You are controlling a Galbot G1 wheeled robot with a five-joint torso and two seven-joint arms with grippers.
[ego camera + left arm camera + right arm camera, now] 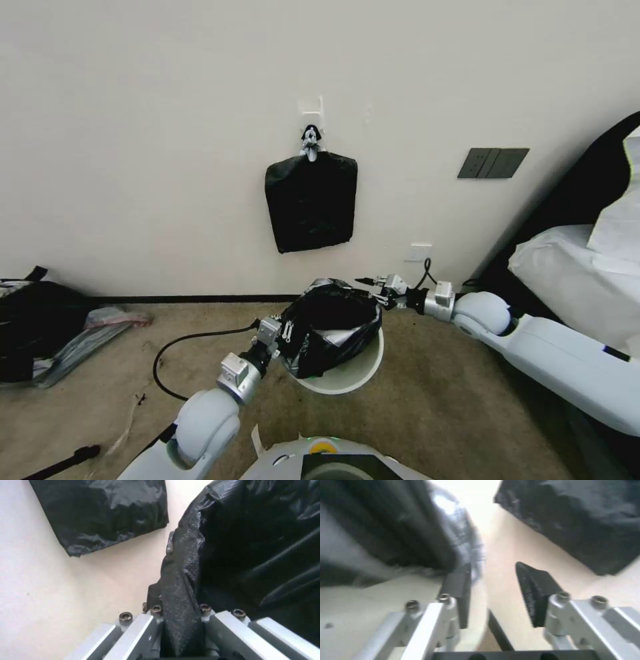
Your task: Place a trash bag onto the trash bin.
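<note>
The trash bag (331,327) is already opened out over the trash bin (347,380), which stands on the carpet (433,413) a little out from the wall (167,133), below the black bundle (311,200) hanging from its hook. The black film covers the bin's far and left rim and sags into the mouth, but the near right stretch of white rim is bare, so I'd call the job well begun, not finished. The left gripper (287,331), at the bin's left edge, is clenched on a fold of the bag's hem; the left wrist view shows the film pinched between its pads (181,620). The right gripper (375,283), at the far right edge of the bin, has its fingers spread with nothing between them, the bag's edge just beside one pad (461,592). What seems left is pulling the hem down over the exposed rim.
</note>
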